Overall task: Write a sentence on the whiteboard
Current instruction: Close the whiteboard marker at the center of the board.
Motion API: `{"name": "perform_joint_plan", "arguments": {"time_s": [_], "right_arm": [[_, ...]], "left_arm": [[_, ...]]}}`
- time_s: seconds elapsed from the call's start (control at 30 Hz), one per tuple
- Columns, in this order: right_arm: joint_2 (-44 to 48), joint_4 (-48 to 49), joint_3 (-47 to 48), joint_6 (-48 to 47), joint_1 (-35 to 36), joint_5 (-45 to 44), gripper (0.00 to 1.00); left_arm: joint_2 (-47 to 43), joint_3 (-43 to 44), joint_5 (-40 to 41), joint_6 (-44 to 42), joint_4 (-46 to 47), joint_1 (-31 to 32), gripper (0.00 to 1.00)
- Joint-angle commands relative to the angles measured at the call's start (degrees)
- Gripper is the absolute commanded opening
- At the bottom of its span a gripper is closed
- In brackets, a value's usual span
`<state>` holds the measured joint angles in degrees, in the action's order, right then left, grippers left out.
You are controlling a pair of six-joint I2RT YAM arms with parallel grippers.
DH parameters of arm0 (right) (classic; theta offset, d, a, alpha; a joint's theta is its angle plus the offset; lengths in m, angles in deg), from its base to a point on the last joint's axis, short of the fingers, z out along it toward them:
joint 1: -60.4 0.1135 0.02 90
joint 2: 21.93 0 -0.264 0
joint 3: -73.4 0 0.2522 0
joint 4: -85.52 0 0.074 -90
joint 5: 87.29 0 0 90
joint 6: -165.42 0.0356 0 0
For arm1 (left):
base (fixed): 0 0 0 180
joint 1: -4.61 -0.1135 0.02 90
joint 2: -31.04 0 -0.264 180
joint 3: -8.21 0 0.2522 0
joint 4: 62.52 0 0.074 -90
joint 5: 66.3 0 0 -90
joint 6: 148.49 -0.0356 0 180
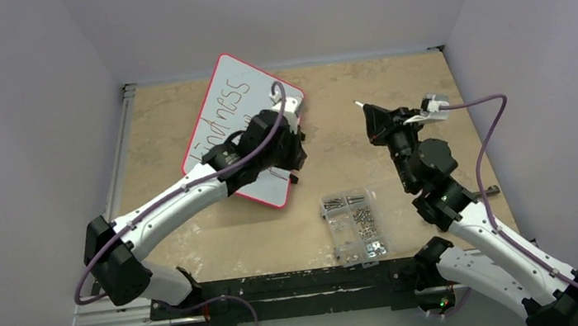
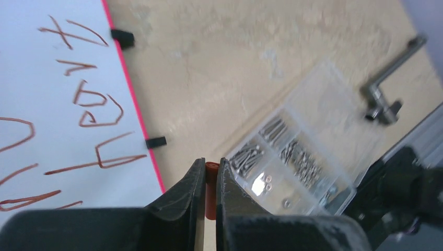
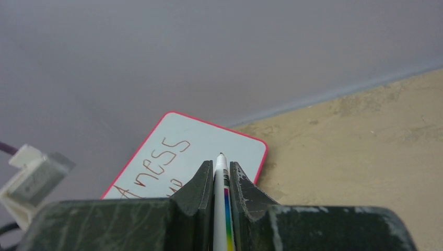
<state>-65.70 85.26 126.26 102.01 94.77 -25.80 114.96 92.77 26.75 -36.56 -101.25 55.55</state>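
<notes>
White rainbow-banded marker [image 3: 221, 209] clenched in right gripper [image 3: 221, 167]; left gripper [image 2: 210, 166] pinches small red cylinder [image 2: 211, 191] at edge of flat red-rimmed whiteboard [image 1: 235, 74]. Risk: arm brushing smears handwritten sentence [image 1: 225, 112].

Open lane: bare counter [image 1: 359, 79] between whiteboard [image 1: 229, 112] and right claw [image 1: 370, 116], clear through to the far wall. Far right corner is open too. Left arm [image 1: 181, 194] lies across the board's near half. Left claw [image 2: 210, 164], pinching a red cap [image 2: 210, 191], sits at the board's near right edge. Right claw grips a marker [image 3: 221, 178] over centre-right counter. Screw box [image 1: 353, 226] blocks near centre, with a small metal tool [image 2: 384, 97] apart to its right. Walls close off left, far and right.
</notes>
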Motion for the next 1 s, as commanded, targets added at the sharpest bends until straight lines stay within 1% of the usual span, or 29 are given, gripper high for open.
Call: {"name": "perform_joint_plan", "arguments": {"time_s": [0.0, 0.1, 0.17, 0.27, 0.37, 0.43, 0.47, 0.57, 0.63, 0.7, 0.77, 0.87, 0.97], "right_arm": [[2.2, 10.6, -3.4, -2.8, 0.0, 7.5, 0.00], [2.5, 14.9, -5.3, -4.9, 0.0, 12.8, 0.00], [2.9, 19.2, -7.3, -6.3, 0.0, 16.0, 0.00], [2.8, 26.6, -10.1, -8.0, 0.0, 20.9, 0.00], [0.1, 31.3, -11.2, -9.5, 0.1, 25.8, 0.00], [-2.5, 34.4, -11.3, -10.4, 0.1, 28.2, 0.00], [-3.6, 36.0, -11.3, -10.9, 0.2, 28.4, 0.00], [-7.3, 42.9, -11.9, -12.5, 0.2, 33.1, 0.00], [-9.9, 47.9, -12.6, -13.3, 1.0, 34.5, 0.00], [-12.5, 51.2, -12.7, -15.2, 2.2, 35.3, 0.00], [-14.6, 53.0, -12.4, -17.5, 4.1, 35.6, 0.00], [-17.0, 55.7, -12.2, -21.0, 7.0, 34.4, 0.00], [-19.0, 56.3, -11.1, -23.1, 9.2, 33.0, 0.00]], "left_arm": [[-1.4, 9.1, 9.3, 16.1, -6.3, -4.5, 0.00], [-1.6, 11.3, 8.0, 21.4, -5.1, -7.7, 0.00], [-2.4, 11.0, 8.0, 25.3, -3.5, -9.7, 0.00], [-3.9, 8.6, 5.6, 34.2, -0.6, -13.7, 0.00], [-5.4, 5.5, 4.0, 43.1, 3.5, -16.2, 0.00], [-5.8, 5.8, 5.0, 49.0, 1.9, -16.8, 0.00], [-5.8, 6.7, 5.6, 52.6, -0.1, -17.1, 0.00], [-5.0, 10.3, 5.4, 59.8, -6.3, -17.6, 0.00], [-4.6, 11.7, 3.3, 64.0, -8.0, -18.1, 0.00], [-4.9, 10.9, 0.7, 67.2, -5.4, -18.3, 0.00], [-5.4, 10.1, -0.8, 69.7, -3.1, -18.4, 0.00], [-6.0, 10.0, -0.5, 72.4, -4.0, -18.4, 0.00], [-6.7, 9.3, -0.6, 74.2, -3.9, -18.5, 0.00]]}}
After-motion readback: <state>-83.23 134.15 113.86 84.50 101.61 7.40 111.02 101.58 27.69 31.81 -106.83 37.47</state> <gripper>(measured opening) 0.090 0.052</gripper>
